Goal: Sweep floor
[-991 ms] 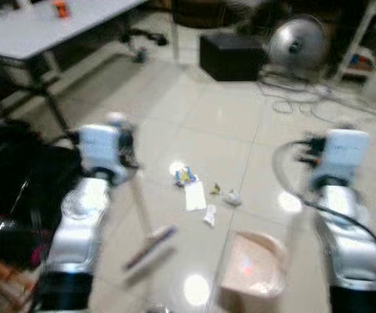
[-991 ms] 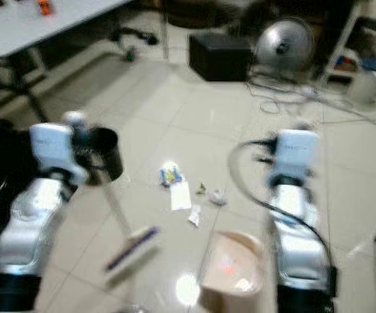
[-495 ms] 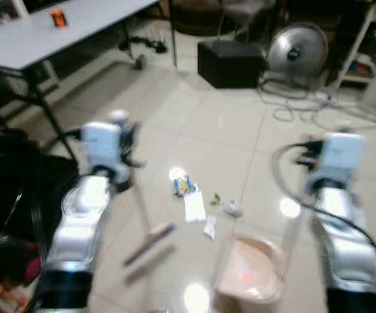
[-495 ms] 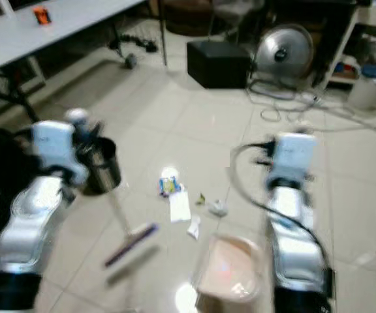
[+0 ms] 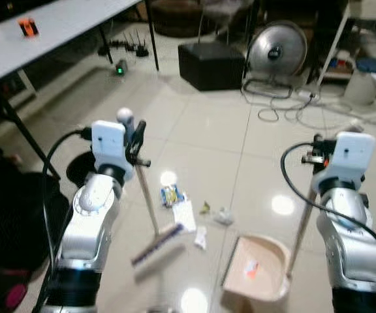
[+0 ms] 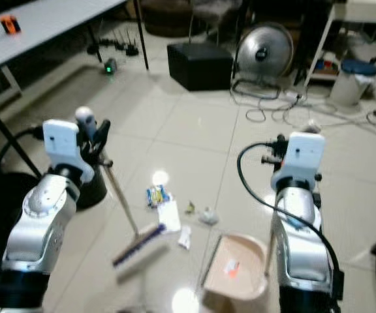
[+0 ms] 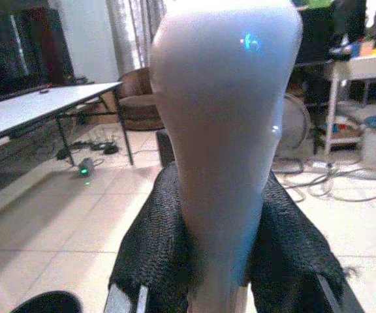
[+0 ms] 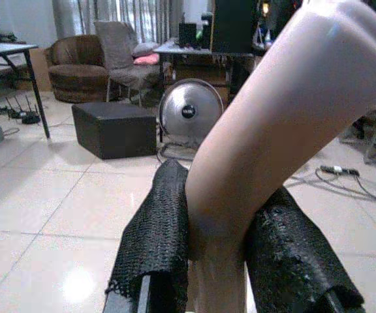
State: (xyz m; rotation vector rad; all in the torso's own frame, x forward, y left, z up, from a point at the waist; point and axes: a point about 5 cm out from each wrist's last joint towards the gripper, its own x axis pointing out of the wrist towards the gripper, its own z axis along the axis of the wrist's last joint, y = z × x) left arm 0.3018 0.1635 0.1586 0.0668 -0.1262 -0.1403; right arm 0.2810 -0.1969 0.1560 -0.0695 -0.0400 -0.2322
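My left gripper [image 5: 136, 140] is shut on the top of a pale broom handle [image 7: 224, 130], with its black fingers [image 7: 152, 254] on either side. The broom's head [image 5: 164, 236] hovers just above the tiled floor, near a white paper [image 5: 185, 214]. More litter lies there: a blue-yellow wrapper [image 5: 171, 195] and small scraps [image 5: 222, 215]. My right gripper [image 8: 217, 261] is shut on the upright handle [image 5: 302, 222] of a beige dustpan [image 5: 256, 267], which is held just above the floor just right of the litter with a small orange scrap inside.
A white table [image 5: 44, 32] stands at the far left, with a black bin [image 5: 80, 171] and dark bags [image 5: 12, 215] beside my left arm. Ahead are a black box [image 5: 211, 65], a floor fan [image 5: 276, 49], loose cables [image 5: 286, 114] and a white bin [image 5: 361, 81].
The camera has shifted and the picture has sharpened. The broom head now is closer to the paper and scraps. Both grippers keep their hold.
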